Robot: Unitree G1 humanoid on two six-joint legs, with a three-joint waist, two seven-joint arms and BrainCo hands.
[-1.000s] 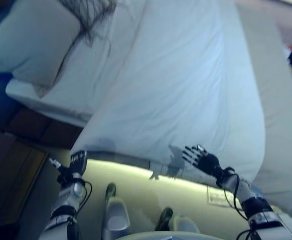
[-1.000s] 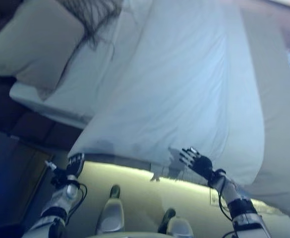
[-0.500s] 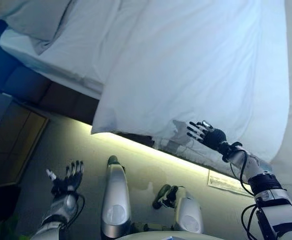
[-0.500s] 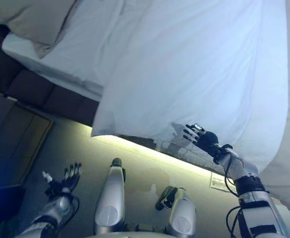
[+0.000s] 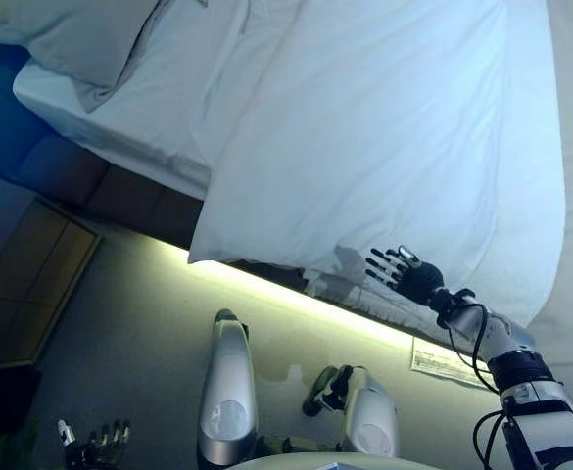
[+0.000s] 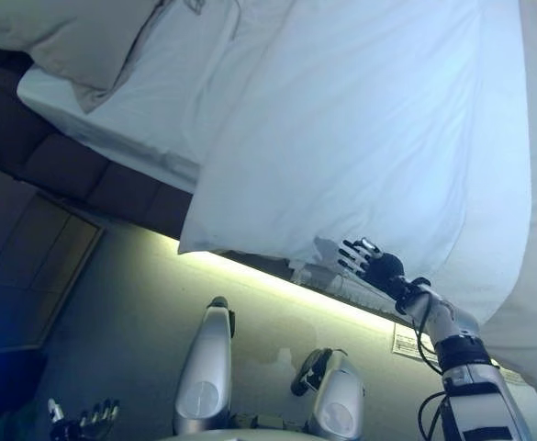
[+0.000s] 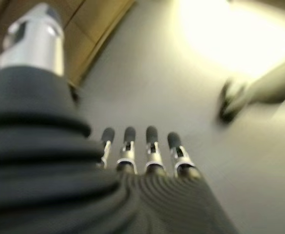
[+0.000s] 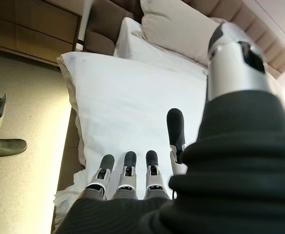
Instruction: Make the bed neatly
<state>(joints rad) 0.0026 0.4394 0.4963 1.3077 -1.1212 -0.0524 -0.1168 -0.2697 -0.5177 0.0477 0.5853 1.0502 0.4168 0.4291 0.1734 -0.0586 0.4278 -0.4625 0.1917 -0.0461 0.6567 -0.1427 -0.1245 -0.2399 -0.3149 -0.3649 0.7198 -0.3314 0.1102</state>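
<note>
— Where is your right hand (image 5: 415, 278) just now?

— Held out at the hanging edge of the duvet (image 5: 384, 147), fingers straight and spread, with nothing in them. From my wrist I see the fingertips (image 8: 127, 160) pointing along the white cover toward the pillows (image 8: 174, 24). Whether they touch the cloth or sit just short of it, I cannot tell.

— And the left?

— My left hand (image 5: 95, 446) hangs low over the floor (image 7: 181, 87), well apart from the bed (image 5: 100, 117), fingers loose and empty.

— What could go wrong from here?

— I think the main risk is a one-sided pull. If I close only the right hand on that edge and tug, the duvet may skew, since its near corner (image 5: 196, 257) already hangs past the mattress while the sheet nearer the pillows lies bare. A weak pinch could also slip off the thick hem and leave a fresh crease. And my left hand is so far down that bringing it up in a hurry might catch the overhang from below.

— Anything you can't make out?

— The far side of the bed is cut off, so I cannot judge whether the duvet lies even there. The strip under the overhang is lost behind a bright light (image 5: 296, 299) along the bed base, and the pillows show only in part.
</note>
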